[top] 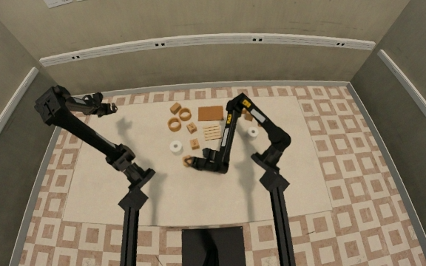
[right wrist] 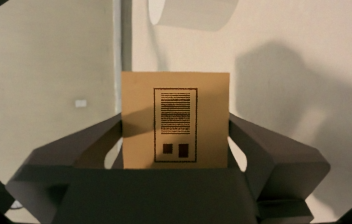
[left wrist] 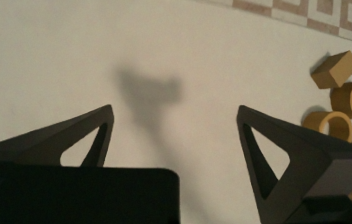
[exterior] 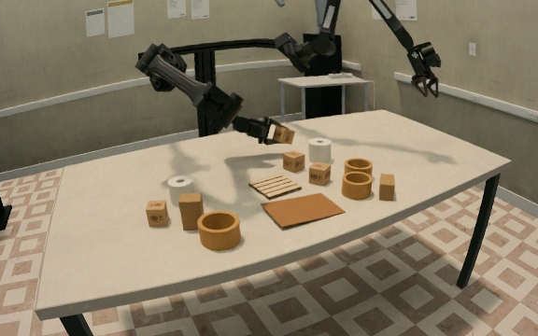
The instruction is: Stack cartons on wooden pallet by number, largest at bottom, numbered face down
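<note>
My right gripper (top: 188, 161) (exterior: 282, 135) (right wrist: 175, 112) is shut on a carton (right wrist: 175, 82), held above the table with a barcode face toward the wrist camera. Its number is not visible. My left gripper (top: 115, 108) (exterior: 427, 89) (left wrist: 175, 111) is open and empty, high off one table end. The slatted pallet (top: 212, 133) (exterior: 275, 187) bears no carton. One carton (top: 191, 128) (exterior: 319, 174) stands near the rings; another (top: 194, 143) (exterior: 293, 161) stands beside it. A third carton (exterior: 157, 214) stands on the pallet's other side, mostly hidden in the top view. Their undersides are hidden.
A brown board (top: 210, 113) (exterior: 303, 210) lies beside the pallet. White rolls (exterior: 319, 153) (exterior: 180, 190) stand on both sides. Two touching or nearly touching rings stand near a plain box (top: 175, 108) (exterior: 387, 188). A taller box (exterior: 190, 212) and another ring (exterior: 219, 239) stand near the third carton.
</note>
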Available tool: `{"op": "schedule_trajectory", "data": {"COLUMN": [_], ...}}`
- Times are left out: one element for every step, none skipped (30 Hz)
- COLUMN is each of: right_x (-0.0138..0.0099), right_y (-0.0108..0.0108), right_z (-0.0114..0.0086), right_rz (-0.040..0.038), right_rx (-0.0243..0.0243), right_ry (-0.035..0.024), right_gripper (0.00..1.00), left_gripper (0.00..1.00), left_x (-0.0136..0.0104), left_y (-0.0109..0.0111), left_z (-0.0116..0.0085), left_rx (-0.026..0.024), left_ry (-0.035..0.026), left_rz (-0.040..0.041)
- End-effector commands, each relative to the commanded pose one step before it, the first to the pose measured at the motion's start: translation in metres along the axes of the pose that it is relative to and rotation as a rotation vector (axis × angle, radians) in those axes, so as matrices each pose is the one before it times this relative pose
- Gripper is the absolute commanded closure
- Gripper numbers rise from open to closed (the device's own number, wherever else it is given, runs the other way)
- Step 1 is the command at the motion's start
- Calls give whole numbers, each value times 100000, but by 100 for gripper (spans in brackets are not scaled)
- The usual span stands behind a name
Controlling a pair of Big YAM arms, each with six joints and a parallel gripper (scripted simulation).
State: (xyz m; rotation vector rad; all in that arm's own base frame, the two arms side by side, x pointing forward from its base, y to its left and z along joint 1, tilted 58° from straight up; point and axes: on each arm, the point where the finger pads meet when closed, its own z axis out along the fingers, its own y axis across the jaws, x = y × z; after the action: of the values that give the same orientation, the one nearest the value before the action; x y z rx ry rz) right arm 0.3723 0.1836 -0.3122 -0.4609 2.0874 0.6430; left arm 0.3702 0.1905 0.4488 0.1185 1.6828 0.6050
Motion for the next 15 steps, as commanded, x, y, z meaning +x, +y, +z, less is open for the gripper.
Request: {"op": "schedule_trajectory", "data": {"right_x": [-1227,111,273,434,67,-296,-370,125,75,28,6,4,2,198,0], "right_y": [-801,-49,-29,31,12,783,-42,109,681,60,23,34,24,246,0], "right_z": [546,65,21,-97,-13,127,95,-101,173,9,-2,5,-11,-255,0], "right_rz": [-3596,-59,201,1622,225,-3675,-2534,-3200,-4333,-4879,-4168,-4222,-5234,-4579,0], "right_rx": [-190,-332,-409,-190,-85,-1458,473,455,-954,750,1108,1050,1515,1051,0], "right_ry": [-3672,-75,169,605,93,474,823,1259,1361,1770,2027,2010,2778,3202,0], "right_gripper": [50,50,50,50,50,50,50,50,50,50,50,50,50,50,50], "left_gripper": [0,0,0,0,0,0,0,0,0,0,0,0,0,0,0], "left_x": [-1744,-203,-258,-164,-104,-74,-36,-26,-427,-20,-20,-12,-11,-529,0], "left_y": [2474,667,915,619,426,297,146,106,-494,68,66,36,34,487,0], "left_z": [1802,129,178,134,94,74,37,28,207,21,20,12,12,196,0], "left_rx": [-1104,-472,-602,-358,-206,-111,-33,-5,1301,79,76,69,65,-560,0], "left_ry": [-6705,-1643,-2265,-1568,-1094,-796,-403,-306,-1181,-255,-243,-153,-144,-959,0], "left_rz": [11092,1366,1920,1190,874,495,237,148,-31,-1138,-31,-62,-58,478,0]}}
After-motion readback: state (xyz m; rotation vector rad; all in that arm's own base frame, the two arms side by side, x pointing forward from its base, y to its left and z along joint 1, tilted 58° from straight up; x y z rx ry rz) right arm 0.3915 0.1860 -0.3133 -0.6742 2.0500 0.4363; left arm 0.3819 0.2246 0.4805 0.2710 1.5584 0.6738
